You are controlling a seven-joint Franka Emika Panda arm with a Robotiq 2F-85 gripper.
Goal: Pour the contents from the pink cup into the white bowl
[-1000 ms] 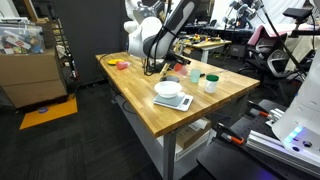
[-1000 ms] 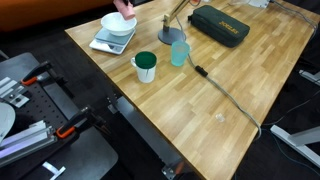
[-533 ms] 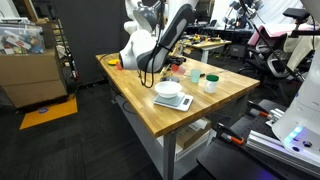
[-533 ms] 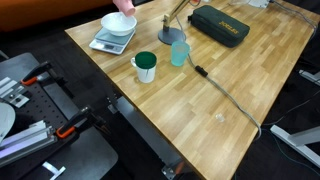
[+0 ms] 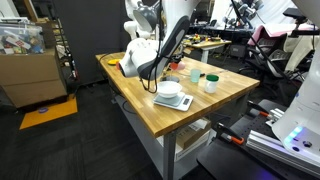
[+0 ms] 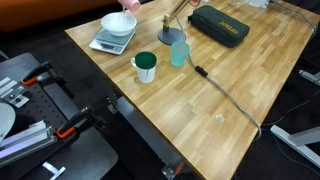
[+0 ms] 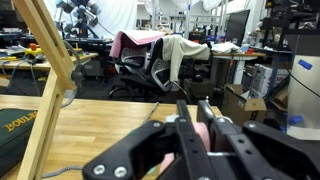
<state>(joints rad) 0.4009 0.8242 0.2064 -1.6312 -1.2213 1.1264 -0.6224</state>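
My gripper [image 7: 193,108] is shut on the pink cup [image 7: 199,136], whose pale pink side shows between the two black fingers in the wrist view. In an exterior view the pink cup [image 6: 131,4] hangs at the top edge of the picture, just above and behind the white bowl [image 6: 118,22]. The bowl sits on a small grey scale [image 6: 108,43] near the table's corner. In an exterior view the gripper [image 5: 153,76] is raised over the table, right beside the white bowl [image 5: 168,89]. What is in the cup is hidden.
A white cup with a dark green top [image 6: 146,67], a teal tumbler [image 6: 179,53], a grey lamp base [image 6: 172,37], a dark green case [image 6: 220,25] and a cable [image 6: 225,95] are on the wooden table [image 6: 200,120]. Small orange items [image 5: 120,65] lie at the far corner.
The arm has lifted the pink cup a little higher. The other things have not moved.
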